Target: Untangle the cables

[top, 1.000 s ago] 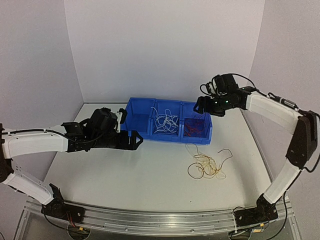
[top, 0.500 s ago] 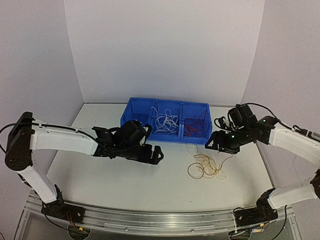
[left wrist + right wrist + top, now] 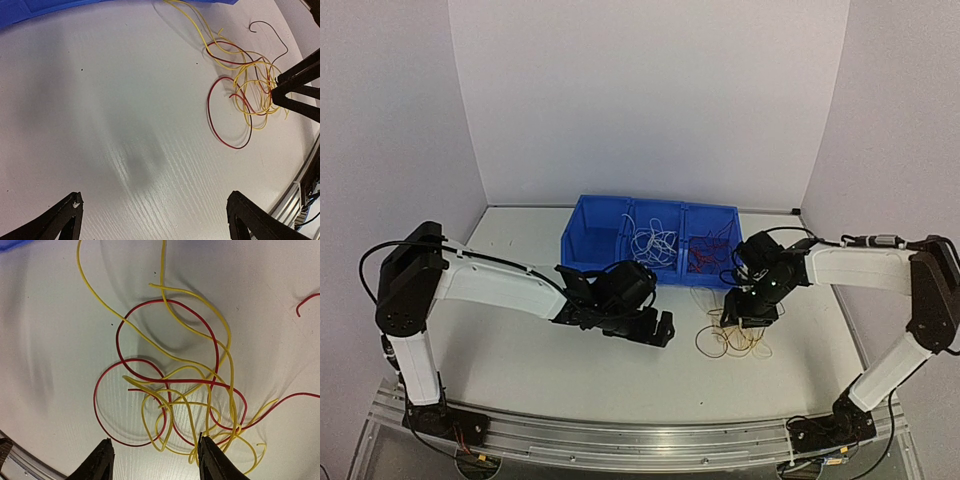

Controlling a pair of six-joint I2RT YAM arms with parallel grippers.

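Observation:
A tangle of thin yellow and dark red cables (image 3: pixel 735 338) lies on the white table in front of the blue bin; it shows in the left wrist view (image 3: pixel 245 92) and fills the right wrist view (image 3: pixel 185 395). White cables (image 3: pixel 651 246) lie in the bin's middle compartment and red ones (image 3: pixel 710 255) in its right compartment. My right gripper (image 3: pixel 742 318) hangs open just above the tangle, its fingertips (image 3: pixel 207 452) straddling yellow and red loops, holding nothing. My left gripper (image 3: pixel 660 328) is open and empty over bare table left of the tangle.
The blue three-compartment bin (image 3: pixel 592 240) stands at the back middle of the table; its left compartment looks empty. The table's front edge has a metal rail (image 3: pixel 640 440). Walls close in the back and sides.
My left gripper moved right, toward the tangle. My right gripper came from above the bin's right end, down and toward the table's front, to just over the tangle.

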